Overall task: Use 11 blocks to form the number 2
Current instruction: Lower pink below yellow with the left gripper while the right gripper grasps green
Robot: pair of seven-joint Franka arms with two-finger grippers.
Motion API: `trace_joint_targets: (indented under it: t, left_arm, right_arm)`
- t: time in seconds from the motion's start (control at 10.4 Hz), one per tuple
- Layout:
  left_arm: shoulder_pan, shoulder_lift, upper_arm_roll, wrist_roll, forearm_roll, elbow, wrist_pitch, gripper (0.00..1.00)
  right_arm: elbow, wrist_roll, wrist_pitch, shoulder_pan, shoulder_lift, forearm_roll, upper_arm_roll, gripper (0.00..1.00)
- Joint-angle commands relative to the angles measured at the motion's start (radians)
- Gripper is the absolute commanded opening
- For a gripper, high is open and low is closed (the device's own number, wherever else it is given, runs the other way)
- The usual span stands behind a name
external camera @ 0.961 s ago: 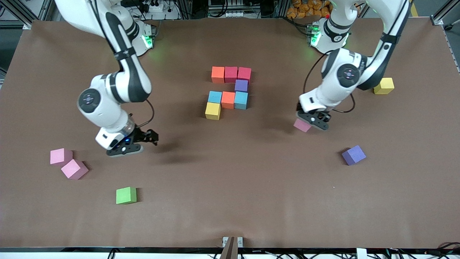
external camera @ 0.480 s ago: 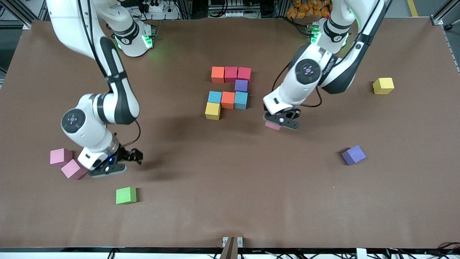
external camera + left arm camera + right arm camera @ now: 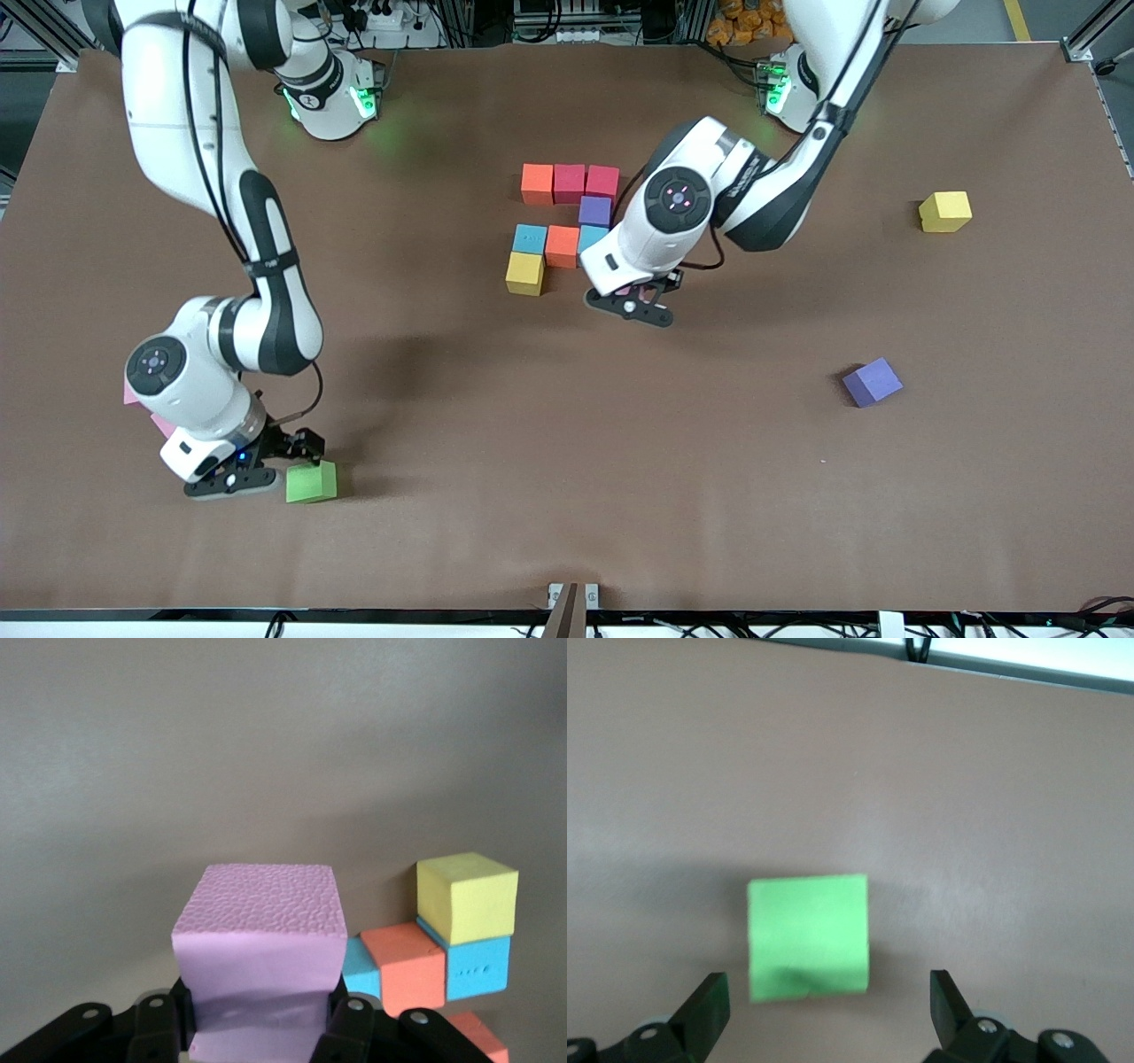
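Observation:
Several blocks form a partial number 2 [image 3: 567, 226] at the table's middle: an orange, crimson, crimson row, a purple block [image 3: 594, 211], a light blue, orange, light blue row, and a yellow block [image 3: 524, 273]. My left gripper [image 3: 633, 306] is shut on a pink block [image 3: 257, 939] and holds it well above the table beside the digit's light blue end block. The yellow block [image 3: 467, 897] also shows in the left wrist view. My right gripper [image 3: 297, 452] is open, low over the table beside the green block [image 3: 311, 482]. In the right wrist view the green block [image 3: 808, 936] lies just ahead of the spread fingers [image 3: 709, 1010].
A loose yellow block [image 3: 945, 212] and a loose purple block [image 3: 872, 382] lie toward the left arm's end. Two pink blocks [image 3: 162, 424] by the right arm's wrist are mostly hidden by it. The brown table [image 3: 567, 461] ends close to the front camera.
My left gripper carried the pink block sideways toward the digit. My right gripper swung past the two pink blocks and came down next to the green block.

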Motion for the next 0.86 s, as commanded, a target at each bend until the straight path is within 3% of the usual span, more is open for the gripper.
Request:
trace_joint_targets:
  t: [0.0,0.29,0.77]
  left_arm:
    - [-0.182,0.12,0.197,-0.004,-0.12,0.164,-0.068,0.34]
    - [-0.306,0.186,0.339,0.002,-0.266,0.23,-0.071,0.34]
    - [-0.466,0.313,0.538,0.01,-0.554,0.298,-0.043,0.34]
  right_arm:
    - [0.183,0.035,-0.013,-0.062,0.122,0.018,0.051,1.0]
    - [0.225,0.144,-0.011,-0.062,0.156,0.019,0.077,1.0]
    - [0.236,0.147,-0.025,-0.062,0.153,0.019,0.078,1.0]
